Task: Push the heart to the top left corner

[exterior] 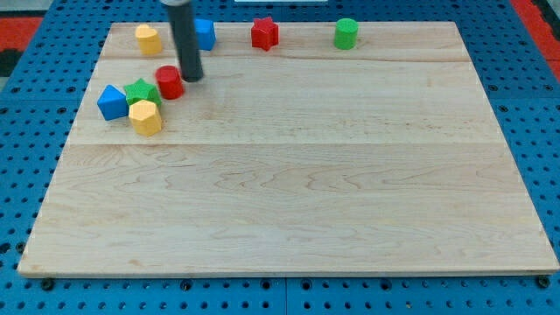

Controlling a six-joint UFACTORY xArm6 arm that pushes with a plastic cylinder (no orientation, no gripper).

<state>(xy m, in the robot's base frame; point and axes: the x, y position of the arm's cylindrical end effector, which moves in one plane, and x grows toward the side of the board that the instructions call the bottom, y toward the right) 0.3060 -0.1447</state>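
Note:
A yellow block, apparently the heart (148,38), lies near the board's top left corner. My tip (191,78) stands below and to the right of it, just right of a red rounded block (169,81) and close to touching it. A green star (141,91), a blue block (111,101) and a yellow hexagon-like block (146,116) cluster at the left, below the heart. The rod partly hides a blue cube (205,33) at the top.
A red star (264,32) and a green cylinder (346,33) sit along the top edge of the wooden board (306,192). A blue pegboard surface (26,157) surrounds the board.

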